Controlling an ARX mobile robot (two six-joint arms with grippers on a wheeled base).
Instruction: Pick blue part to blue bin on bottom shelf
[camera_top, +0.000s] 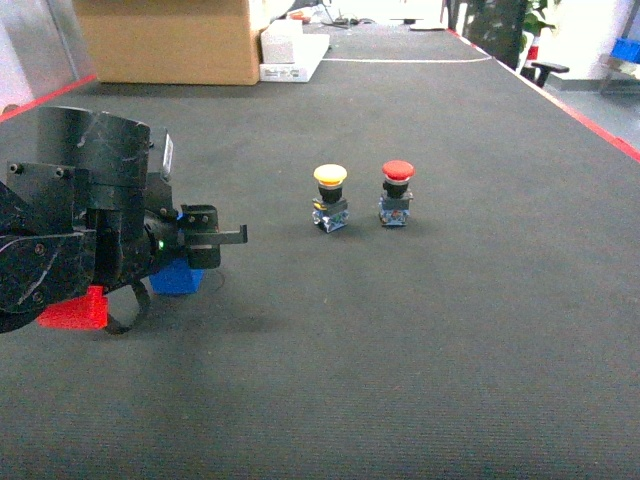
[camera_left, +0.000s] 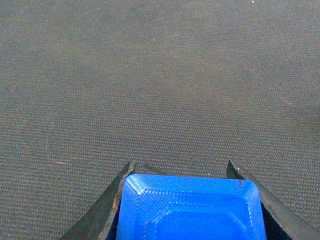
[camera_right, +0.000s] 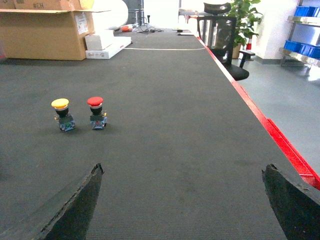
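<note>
Work surface: a dark woven mat (camera_top: 420, 360), edged along the right side by a red strip (camera_right: 282, 147).

Left gripper (camera_left: 182, 169): low over the near-left part of the mat. From its wrist camera, the two dark fingers (camera_left: 107, 205) sit tight against either side of the blue part (camera_left: 190, 210), a flat-faced blue block with bevelled corners, so the claw is pinching it. In the head view the blue part (camera_top: 178, 280) shows just under the arm's black housing. I cannot tell whether it rests on the mat or is slightly lifted. A red block (camera_top: 75, 310) lies just to its left, partly hidden by the arm.

Right gripper (camera_right: 182, 169): fingers (camera_right: 75, 210) spread wide, nothing between them but bare mat. It does not appear in the head view.

Mid-mat, well apart from the left gripper: two push-buttons standing upright side by side, near each other but not touching. The yellow-capped button (camera_top: 330, 198) is on the left and the red-capped button (camera_top: 397, 193) on the right. Both have dark middles and bluish bases.

Far end: a cardboard box (camera_top: 165, 40) at far left with white boxes (camera_top: 290, 55) stacked beside it. Beyond the right edge stand an office chair (camera_right: 225, 40) and blue bins (camera_right: 306, 11) on a steel rack. Rack detail too small to make out.
</note>
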